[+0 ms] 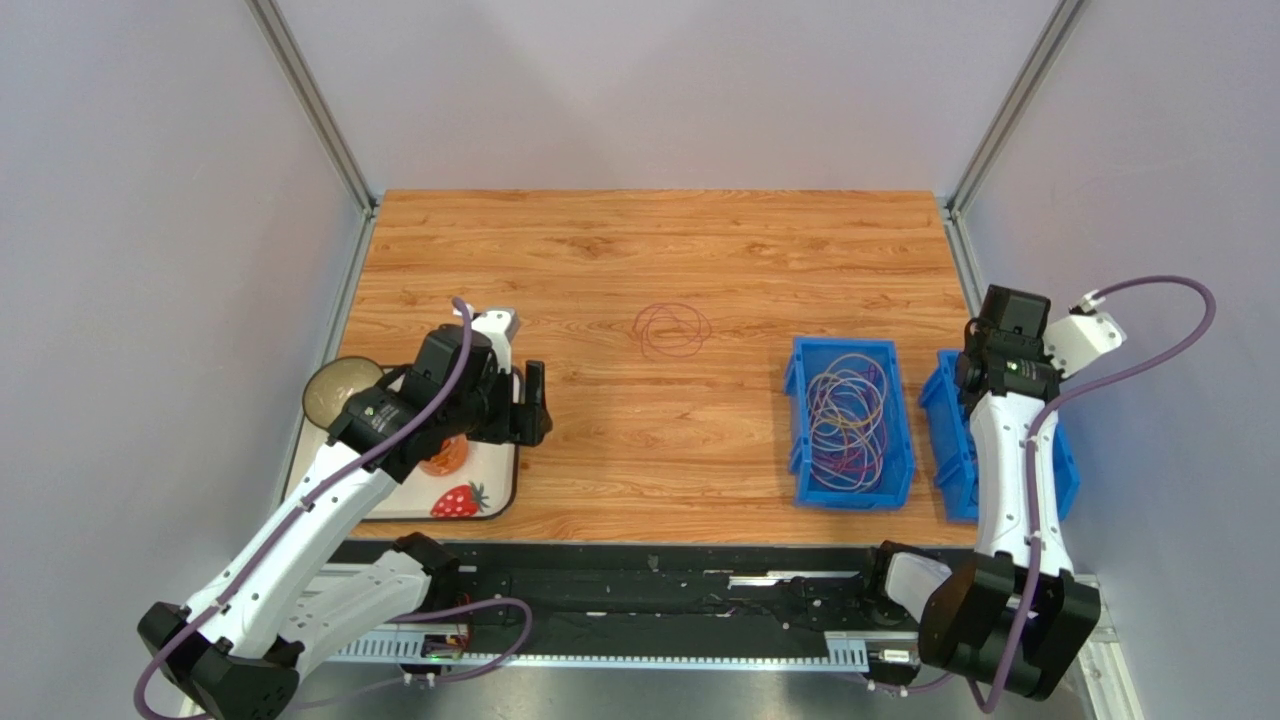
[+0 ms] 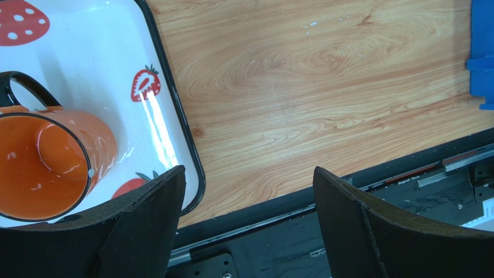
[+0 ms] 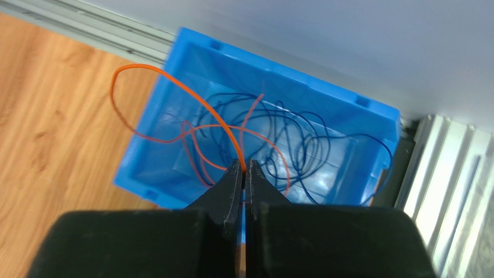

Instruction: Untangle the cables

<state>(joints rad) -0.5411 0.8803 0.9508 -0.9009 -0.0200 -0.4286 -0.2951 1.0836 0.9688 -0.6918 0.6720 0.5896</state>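
Orange cable [image 3: 204,106] in right gripper [image 3: 244,168], above blue bin [image 3: 148,156]

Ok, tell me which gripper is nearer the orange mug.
Left. The left gripper hangs open at the edge of the tray, beside the orange mug; the right gripper is across the table over the rightmost blue bin, shut on an orange cable.
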